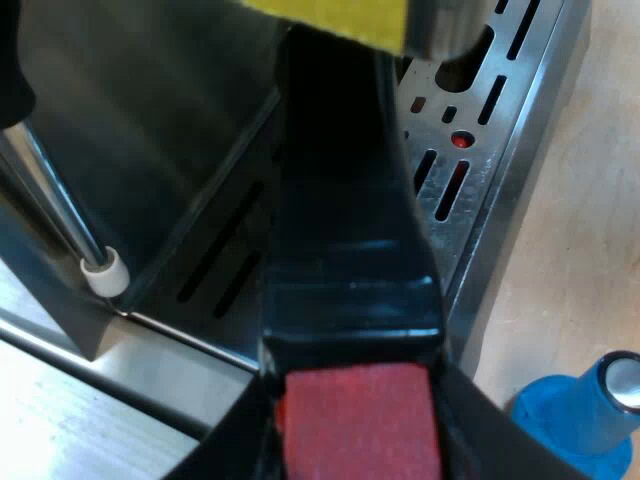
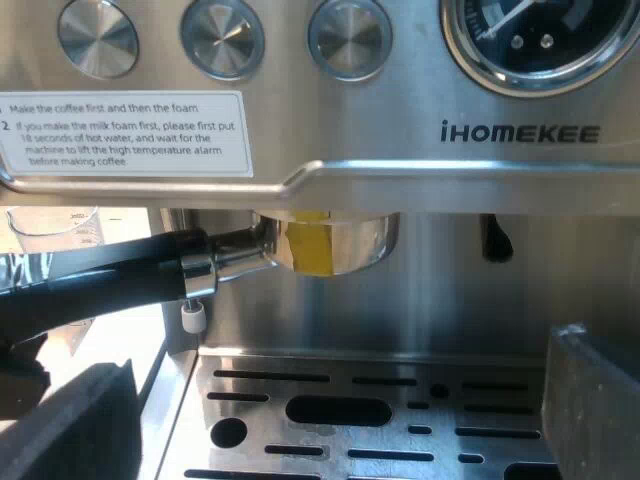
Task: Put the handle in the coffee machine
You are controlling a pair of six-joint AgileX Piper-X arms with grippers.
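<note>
- Your left gripper is clamped on the handle at its red end. The far end sits up under the coffee machine head, I'd guess ready for the locking twist.
- Your right gripper is wide open and empty, out of the way.

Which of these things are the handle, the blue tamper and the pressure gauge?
handle (image 1: 345, 200): left wrist view, on its dark shaft near the red end.
blue tamper (image 1: 568, 416): left wrist view, on its blue body.
pressure gauge (image 2: 540, 35): right wrist view, on its dial face.
</note>
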